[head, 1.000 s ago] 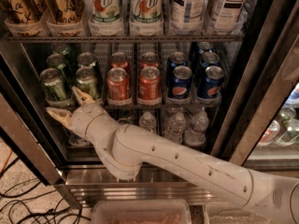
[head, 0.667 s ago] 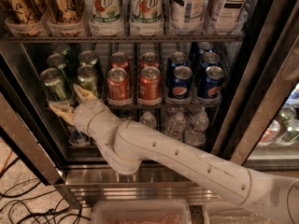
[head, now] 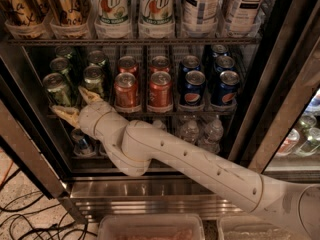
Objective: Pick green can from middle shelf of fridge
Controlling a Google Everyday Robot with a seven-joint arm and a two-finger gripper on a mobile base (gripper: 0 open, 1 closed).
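The fridge (head: 30, 159) stands open, with its steel frame around wire racks. The middle shelf (head: 200, 112) holds lanes of green, red-orange and blue cans. Several green cans fill the two left lanes; the front ones are a green can (head: 57, 89) at far left and another (head: 94, 81) beside it. My gripper (head: 75, 105) is open and empty at the shelf's front edge, just below and between these two front green cans. One fingertip (head: 86, 94) lies by the second can's base, the other (head: 63, 114) under the left can.
Red-orange cans (head: 126, 90) and blue Pepsi cans (head: 193, 88) stand to the right on the same shelf. Tall 7Up and tea cans (head: 156, 6) fill the rack above, and water bottles (head: 190, 130) the rack below. Cables (head: 30, 219) lie on the floor at left.
My gripper has moved slightly toward the front green cans, its fingers still spread. The green cans in the second lane have moved back a little.
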